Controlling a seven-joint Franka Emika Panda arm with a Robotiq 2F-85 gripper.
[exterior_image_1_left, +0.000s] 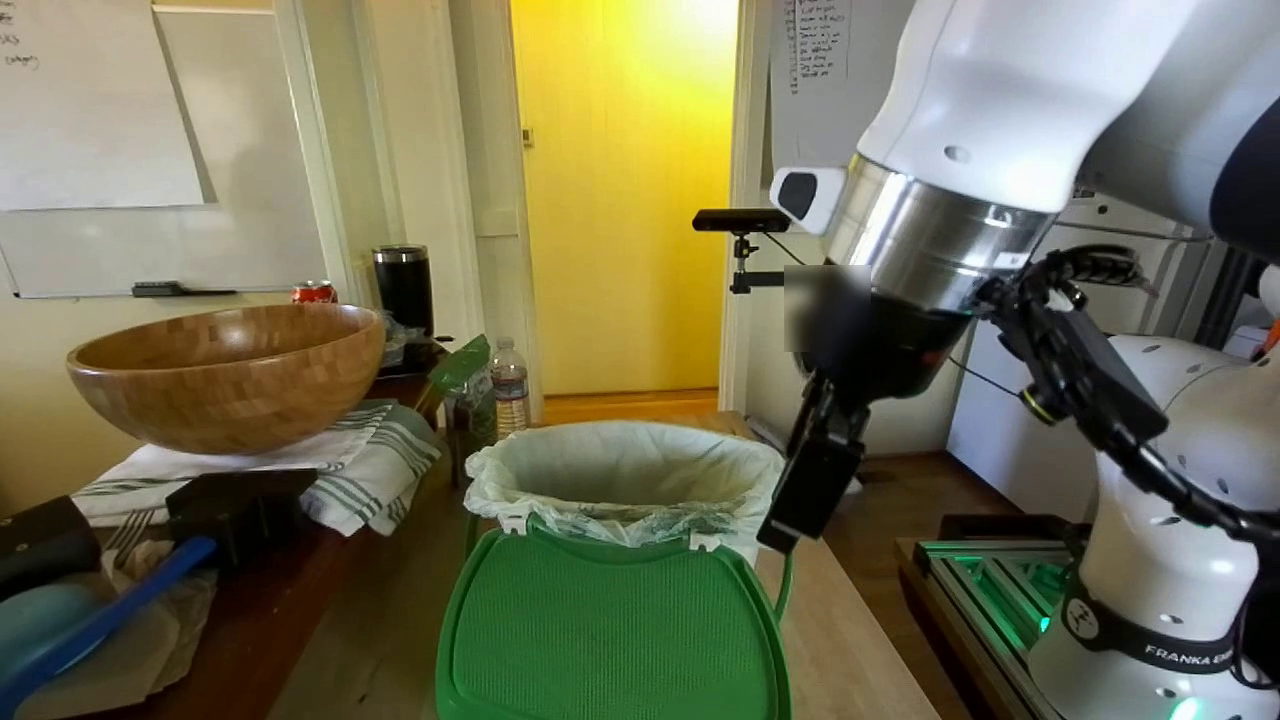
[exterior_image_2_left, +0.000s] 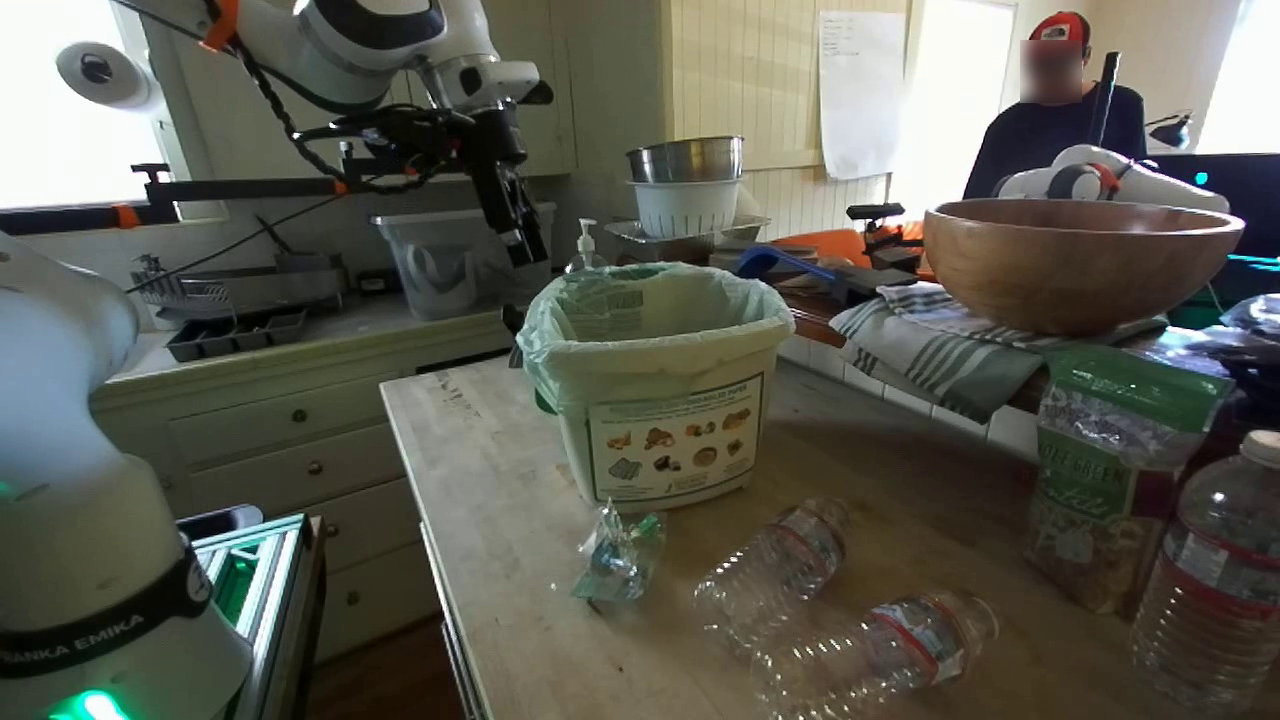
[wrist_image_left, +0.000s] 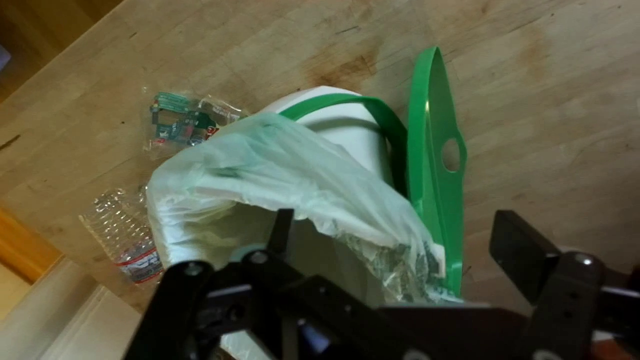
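Note:
My gripper (wrist_image_left: 394, 230) stands open with nothing between its fingers, tilted downward. In the wrist view its jaws are spread wide over the edge of a bin lined with a pale green bag (wrist_image_left: 280, 160). One fingertip (wrist_image_left: 281, 232) overlies the bin's mouth; the far one overlies the table past the green lid (wrist_image_left: 440, 165). That lid (exterior_image_1_left: 615, 640) hangs down off the bin's side in an exterior view. The gripper (exterior_image_2_left: 525, 245) appears above and beside the white bin (exterior_image_2_left: 580, 430), apart from it. A small pale round shape inside the bin is mostly hidden by the gripper.
Beside the bin on the table lie a crumpled plastic wrapper (exterior_image_2_left: 620, 560) and two clear bottles (exterior_image_2_left: 780, 570). A green food bag (exterior_image_2_left: 1110, 490) and an upright bottle (exterior_image_2_left: 1215, 580) stand farther along. A wooden bowl (exterior_image_1_left: 230, 375) rests on a striped towel (exterior_image_1_left: 375, 460).

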